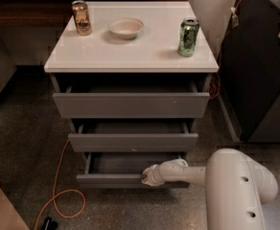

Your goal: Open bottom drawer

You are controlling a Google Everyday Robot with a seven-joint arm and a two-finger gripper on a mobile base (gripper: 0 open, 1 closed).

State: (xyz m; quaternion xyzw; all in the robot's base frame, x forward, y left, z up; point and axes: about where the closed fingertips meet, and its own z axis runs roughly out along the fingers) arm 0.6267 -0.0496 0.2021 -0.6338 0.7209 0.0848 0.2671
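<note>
While the bottom drawer (112, 178) stands pulled partly out in the lower middle of the frame, showing its plain grey inside, the gripper (149, 175) sits at the right part of its front edge, on the end of a white arm (236, 188) reaching in from the lower right. Whether the gripper is clamped on that edge or spread cannot be told. Higher up, the middle drawer (133, 142) and top drawer (130, 104) are also partly out. On the white counter (130, 51) stand a brown can (81, 17) at upper left, a bowl (125, 28) beside it, and a green can (188, 36) to the right. An orange cable (58, 188) loops across the floor at lower left
</note>
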